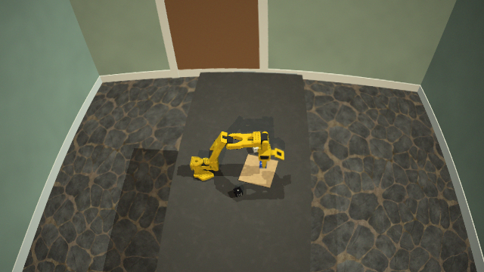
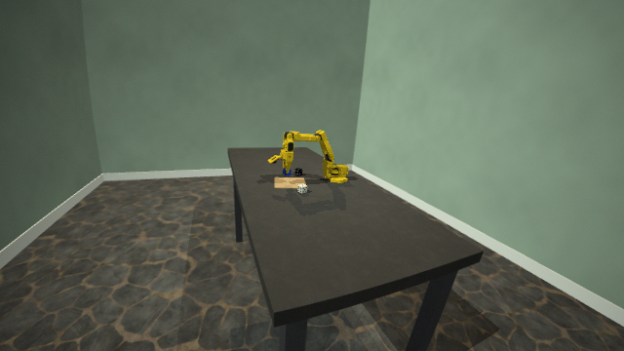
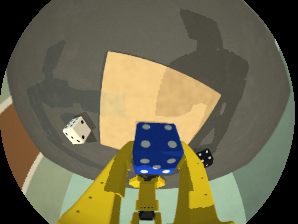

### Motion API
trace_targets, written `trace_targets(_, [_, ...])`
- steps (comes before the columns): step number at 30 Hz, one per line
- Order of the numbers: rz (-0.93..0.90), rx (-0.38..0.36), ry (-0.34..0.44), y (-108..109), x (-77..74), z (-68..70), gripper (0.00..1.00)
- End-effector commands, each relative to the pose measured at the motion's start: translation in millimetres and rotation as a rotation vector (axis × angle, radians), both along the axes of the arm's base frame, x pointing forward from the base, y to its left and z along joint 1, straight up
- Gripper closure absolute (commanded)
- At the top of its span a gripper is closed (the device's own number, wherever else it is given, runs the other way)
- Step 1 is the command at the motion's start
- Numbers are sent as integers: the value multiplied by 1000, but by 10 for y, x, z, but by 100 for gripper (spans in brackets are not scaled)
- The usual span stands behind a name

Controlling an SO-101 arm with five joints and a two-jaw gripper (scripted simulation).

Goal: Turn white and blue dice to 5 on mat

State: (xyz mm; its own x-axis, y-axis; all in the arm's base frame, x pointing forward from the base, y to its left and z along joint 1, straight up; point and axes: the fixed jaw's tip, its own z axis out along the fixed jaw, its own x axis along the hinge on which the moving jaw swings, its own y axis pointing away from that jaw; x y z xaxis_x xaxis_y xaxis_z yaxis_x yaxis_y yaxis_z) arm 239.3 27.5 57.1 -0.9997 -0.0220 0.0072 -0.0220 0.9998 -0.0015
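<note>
The gripper [image 1: 263,165] [image 2: 287,173] [image 3: 157,149] is shut on the blue die [image 3: 156,135] and holds it above the mat [image 1: 249,174] [image 2: 282,183] [image 3: 125,75]. In the wrist view, the blue die's large face shows 4 and its lower face shows 5. The white die [image 1: 255,149] [image 2: 302,188] [image 3: 77,130] lies on the table just off the mat; in the wrist view its right face shows two pips. In the top view the arm partly covers it. The mat is tan and lies flat.
The black die [image 1: 238,192] [image 2: 298,172] [image 3: 205,157] lies on the table off the mat, on the opposite side from the white die. The arm's base [image 1: 203,175] [image 2: 338,179] stands on the dark table [image 1: 234,234] [image 2: 341,244]. Arm shadows fall across the mat and table.
</note>
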Motion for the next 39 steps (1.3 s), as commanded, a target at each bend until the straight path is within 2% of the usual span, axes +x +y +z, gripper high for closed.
trace_targets(1, [-11, 5, -55, -25, 59, 110, 100])
trace_targets(16, [-11, 5, -54, -25, 58, 107, 100])
trace_targets(39, [-11, 5, -54, -24, 64, 10, 100])
